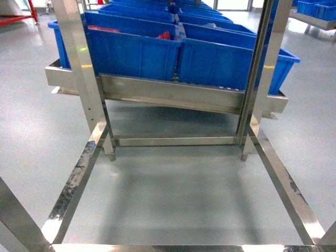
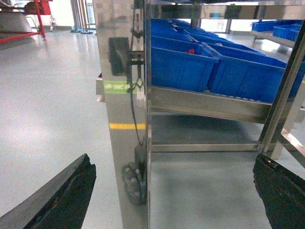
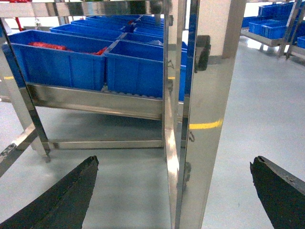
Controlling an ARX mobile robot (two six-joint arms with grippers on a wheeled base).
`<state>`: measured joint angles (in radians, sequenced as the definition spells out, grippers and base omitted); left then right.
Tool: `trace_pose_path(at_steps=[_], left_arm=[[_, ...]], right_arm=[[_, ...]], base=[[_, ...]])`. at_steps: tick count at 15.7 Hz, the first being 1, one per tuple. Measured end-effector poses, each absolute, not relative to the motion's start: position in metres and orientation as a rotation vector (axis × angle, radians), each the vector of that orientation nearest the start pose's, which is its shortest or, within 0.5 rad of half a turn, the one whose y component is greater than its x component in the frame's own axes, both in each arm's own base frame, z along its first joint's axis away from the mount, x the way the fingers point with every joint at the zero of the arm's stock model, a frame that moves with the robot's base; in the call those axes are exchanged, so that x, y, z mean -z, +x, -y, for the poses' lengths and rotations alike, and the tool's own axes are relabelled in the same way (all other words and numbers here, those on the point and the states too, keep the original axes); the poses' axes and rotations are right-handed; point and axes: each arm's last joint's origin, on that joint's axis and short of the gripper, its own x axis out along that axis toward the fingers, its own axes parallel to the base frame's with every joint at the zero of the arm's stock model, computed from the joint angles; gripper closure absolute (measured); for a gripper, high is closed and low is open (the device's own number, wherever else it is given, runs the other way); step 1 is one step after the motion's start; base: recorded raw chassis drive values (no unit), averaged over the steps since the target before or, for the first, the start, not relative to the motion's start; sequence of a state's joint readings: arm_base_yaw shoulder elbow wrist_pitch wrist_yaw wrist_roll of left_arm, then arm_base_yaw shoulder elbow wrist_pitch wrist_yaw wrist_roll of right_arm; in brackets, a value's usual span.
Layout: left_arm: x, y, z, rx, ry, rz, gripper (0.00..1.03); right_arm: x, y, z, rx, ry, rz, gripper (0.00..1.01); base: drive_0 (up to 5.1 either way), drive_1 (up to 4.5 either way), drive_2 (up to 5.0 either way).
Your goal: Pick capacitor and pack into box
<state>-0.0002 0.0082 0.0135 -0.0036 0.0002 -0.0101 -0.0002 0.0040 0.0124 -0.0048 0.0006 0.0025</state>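
Pale grey factory floor [image 1: 173,194] fills the foreground, bounded by the stainless steel rack [image 1: 157,93], the landmark here. Nearest, the rack's low base rails frame a bare patch of floor. In the left wrist view the left gripper [image 2: 171,191] shows two dark fingers [image 2: 62,200] spread wide at the lower corners, holding nothing, just before one of the rack's upright posts. In the right wrist view the right gripper [image 3: 176,191] is likewise spread apart and empty, facing another post. Beyond, on the rack's tilted shelf, stand rows of blue bins [image 1: 131,50] side by side; red contents [image 1: 164,35] show in some. Farther off to the right, more blue bins [image 3: 267,26] sit on another shelf. The peach-pink box appears in none of the three views.
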Motion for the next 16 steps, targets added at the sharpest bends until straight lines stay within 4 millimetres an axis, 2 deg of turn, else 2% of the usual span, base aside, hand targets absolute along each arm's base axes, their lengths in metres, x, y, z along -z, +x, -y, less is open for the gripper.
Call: trace_pose_path(at_steps=[16], left_arm=[[-0.1668, 0.0974, 0.0000, 0.000, -0.010, -0.002, 0.05]], right_arm=[[-0.1668, 0.0972, 0.0000, 0.001, 0.002, 0.002, 0.03]], base=[[0.0, 0.00, 0.0]])
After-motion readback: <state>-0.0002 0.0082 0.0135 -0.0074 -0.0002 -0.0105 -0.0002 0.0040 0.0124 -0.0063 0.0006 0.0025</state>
